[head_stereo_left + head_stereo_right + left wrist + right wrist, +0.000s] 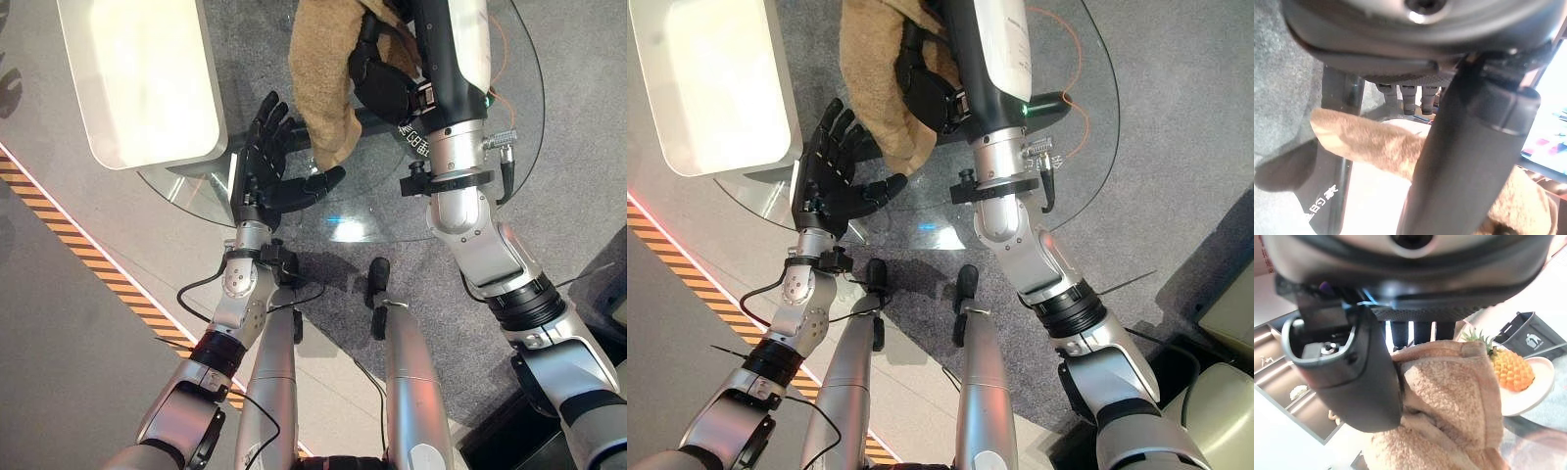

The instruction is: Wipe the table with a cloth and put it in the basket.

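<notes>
sitting at the far left, a white tray-like basket point(147, 78) is resting by the left edge of the round glass table point(509, 117). left hand point(274, 162) is hovering just right of it over the near-left rim of the glass, fingers spread nearly straight, thumb out, holding nothing; its fingertips are just beside the hanging end of the cloth, contact unclear. tan cloth point(328, 73) is dangling bunched over the middle of the table, lower end looking clear of the glass. right hand point(384, 78) is gripping it from the right, fingers curled into the folds, thumb pressed on the fabric in the right wrist view. that view also is showing a pineapple point(1511, 368) on a white plate point(1535, 394) and a dark bin point(1528, 335) beyond.

risks, judging from this: cloth is held by a bunch, so it could be slipping out during a handover or swing toward the basket; the loose tail could be catching on the left hand or the basket rim and ending up draped outside.
</notes>
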{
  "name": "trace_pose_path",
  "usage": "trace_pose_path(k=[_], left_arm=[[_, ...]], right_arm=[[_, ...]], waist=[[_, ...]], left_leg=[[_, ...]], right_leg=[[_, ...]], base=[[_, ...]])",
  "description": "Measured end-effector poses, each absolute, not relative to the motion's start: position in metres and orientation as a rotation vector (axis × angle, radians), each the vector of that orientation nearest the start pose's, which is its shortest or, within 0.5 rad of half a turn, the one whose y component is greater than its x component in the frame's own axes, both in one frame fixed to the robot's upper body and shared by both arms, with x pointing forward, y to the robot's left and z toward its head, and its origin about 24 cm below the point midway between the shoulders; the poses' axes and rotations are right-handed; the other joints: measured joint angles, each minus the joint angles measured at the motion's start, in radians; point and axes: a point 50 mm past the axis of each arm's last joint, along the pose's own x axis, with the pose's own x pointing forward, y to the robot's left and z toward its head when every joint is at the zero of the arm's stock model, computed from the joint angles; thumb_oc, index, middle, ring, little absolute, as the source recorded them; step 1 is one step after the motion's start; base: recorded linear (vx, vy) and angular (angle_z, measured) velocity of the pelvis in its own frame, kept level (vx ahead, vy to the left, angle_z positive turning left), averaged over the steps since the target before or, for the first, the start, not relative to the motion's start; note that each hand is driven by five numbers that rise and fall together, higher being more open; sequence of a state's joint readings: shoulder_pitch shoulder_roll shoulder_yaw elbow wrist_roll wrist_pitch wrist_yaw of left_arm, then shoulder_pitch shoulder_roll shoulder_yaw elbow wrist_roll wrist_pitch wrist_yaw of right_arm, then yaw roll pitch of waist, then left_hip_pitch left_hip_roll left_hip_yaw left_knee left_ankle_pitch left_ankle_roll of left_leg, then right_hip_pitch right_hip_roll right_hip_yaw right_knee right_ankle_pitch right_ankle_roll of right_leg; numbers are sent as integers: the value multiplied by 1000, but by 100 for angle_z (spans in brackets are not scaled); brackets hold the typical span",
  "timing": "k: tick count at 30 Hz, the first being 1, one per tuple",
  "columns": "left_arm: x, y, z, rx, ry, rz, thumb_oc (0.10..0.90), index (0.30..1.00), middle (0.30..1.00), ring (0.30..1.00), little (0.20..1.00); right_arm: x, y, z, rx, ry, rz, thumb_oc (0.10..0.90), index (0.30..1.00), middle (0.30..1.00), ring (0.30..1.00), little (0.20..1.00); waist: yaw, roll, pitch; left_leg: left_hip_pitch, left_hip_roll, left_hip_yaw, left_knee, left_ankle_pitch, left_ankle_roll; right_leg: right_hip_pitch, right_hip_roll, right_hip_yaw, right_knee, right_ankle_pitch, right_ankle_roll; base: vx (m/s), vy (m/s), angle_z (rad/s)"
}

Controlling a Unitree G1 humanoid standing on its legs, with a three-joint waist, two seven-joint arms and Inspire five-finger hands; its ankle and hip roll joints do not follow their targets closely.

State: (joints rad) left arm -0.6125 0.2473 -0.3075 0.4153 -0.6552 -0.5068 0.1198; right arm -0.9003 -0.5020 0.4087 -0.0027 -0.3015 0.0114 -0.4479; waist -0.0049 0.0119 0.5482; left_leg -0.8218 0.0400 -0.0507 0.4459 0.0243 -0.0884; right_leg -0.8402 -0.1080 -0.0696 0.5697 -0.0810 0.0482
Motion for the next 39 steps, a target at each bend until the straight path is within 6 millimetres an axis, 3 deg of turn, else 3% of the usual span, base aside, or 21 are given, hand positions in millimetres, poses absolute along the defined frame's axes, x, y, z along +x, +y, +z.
trace_pose_path(k=[8, 24, 26, 27, 28, 30, 31, 39], left_arm=[[345, 121, 163, -406, -543, -173, 800, 900, 900, 900, 900], [345, 114, 161, -532, -522, -215, 800, 900, 900, 900, 900], [345, 114, 161, -532, -523, -216, 624, 749, 749, 749, 724], [345, 114, 161, -532, -523, -216, 446, 596, 596, 596, 546], [345, 114, 161, -534, -522, -216, 429, 582, 582, 582, 529], [345, 114, 161, -544, -519, -214, 317, 486, 486, 486, 417], [346, 115, 161, -559, -515, -212, 100, 300, 300, 300, 200], [346, 111, 159, -663, -499, -276, 100, 300, 300, 300, 200]], right_arm=[[310, -78, 284, -720, -1040, 5, 100, 300, 300, 300, 200], [310, -64, 278, -717, -1005, 113, 100, 300, 300, 300, 200], [309, -63, 278, -715, -1005, 115, 100, 300, 300, 300, 200], [309, -63, 278, -715, -1005, 115, 100, 300, 300, 300, 200], [309, -63, 278, -715, -1005, 115, 100, 300, 300, 300, 200], [310, -63, 278, -718, -1003, 121, 100, 300, 300, 300, 200], [310, -63, 277, -721, -1000, 127, 100, 300, 300, 300, 200], [306, -57, 276, -729, -1007, 168, 100, 300, 300, 300, 200]], waist=[[-4, 0, 0], [-23, -1, 0], [-26, -1, 0], [-27, -1, 0], [-28, -1, 0], [-28, -1, 0], [-28, -1, 0], [-27, -1, 0]], left_leg=[[4, 2, 1, -3, 0, 0], [9, 2, 2, -9, 1, -1], [9, 2, 2, -9, 1, -1], [9, 2, 2, -10, 1, -1], [9, 2, 2, -10, 1, -1], [10, 2, 3, -10, 1, -1], [11, 2, 3, -10, 1, -1], [12, 2, 4, -10, 1, -1]], right_leg=[[1, 1, 1, 1, 1, -2], [2, 1, 2, 0, 2, -2], [2, 1, 2, 0, 2, -2], [2, 1, 2, 0, 1, -2], [2, 1, 2, 0, 1, -2], [2, 2, 3, 0, 1, -2], [2, 2, 3, 1, 1, -2], [3, 2, 5, 1, 1, -2]], base=[[0, 0, 0], [0, 0, 0], [0, 0, 0], [0, 0, 0], [0, 0, 0], [0, 0, 0], [0, 0, 0], [0, 0, 0]])
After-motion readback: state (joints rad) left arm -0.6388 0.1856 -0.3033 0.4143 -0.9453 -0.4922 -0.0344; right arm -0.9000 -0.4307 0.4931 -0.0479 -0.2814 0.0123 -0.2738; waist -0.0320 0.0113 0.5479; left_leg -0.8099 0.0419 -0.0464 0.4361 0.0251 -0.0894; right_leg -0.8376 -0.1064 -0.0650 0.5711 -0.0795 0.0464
